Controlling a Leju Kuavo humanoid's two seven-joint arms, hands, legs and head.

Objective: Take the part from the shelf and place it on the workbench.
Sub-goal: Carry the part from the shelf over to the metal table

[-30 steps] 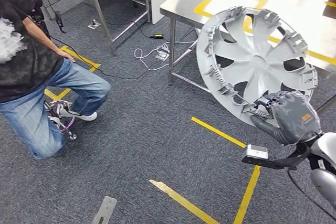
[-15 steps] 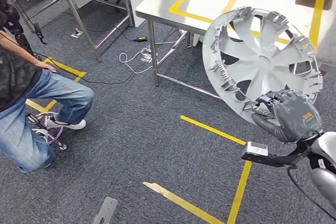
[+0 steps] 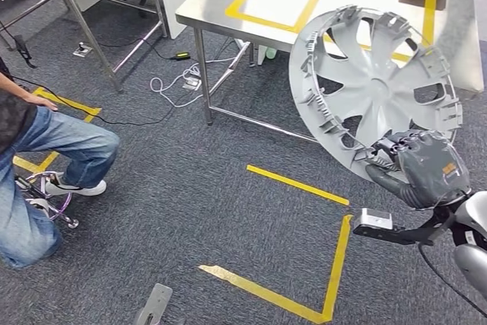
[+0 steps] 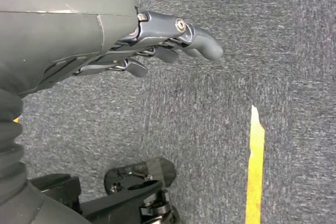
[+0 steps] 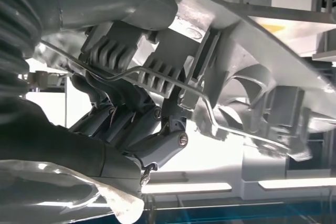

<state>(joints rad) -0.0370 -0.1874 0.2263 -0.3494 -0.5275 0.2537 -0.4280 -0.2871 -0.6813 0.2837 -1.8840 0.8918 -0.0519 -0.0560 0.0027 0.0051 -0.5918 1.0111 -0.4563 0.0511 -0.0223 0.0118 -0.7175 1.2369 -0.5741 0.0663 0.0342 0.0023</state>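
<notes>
- The right hand is gripping the lower rim of the big grey part, a wheel cover, and holding it up in the air.
- The part is tilting up from the hand, toward the tabletop just ahead.
- The left hand is hanging over the floor, fingers straight, holding nothing.

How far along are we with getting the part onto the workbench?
Pickup looks done: the right hand grips the grey wheel cover by its rim, held up in the air. The left hand holds nothing. Left: setting it on the steel workbench ahead, by the yellow-taped squares.
</notes>
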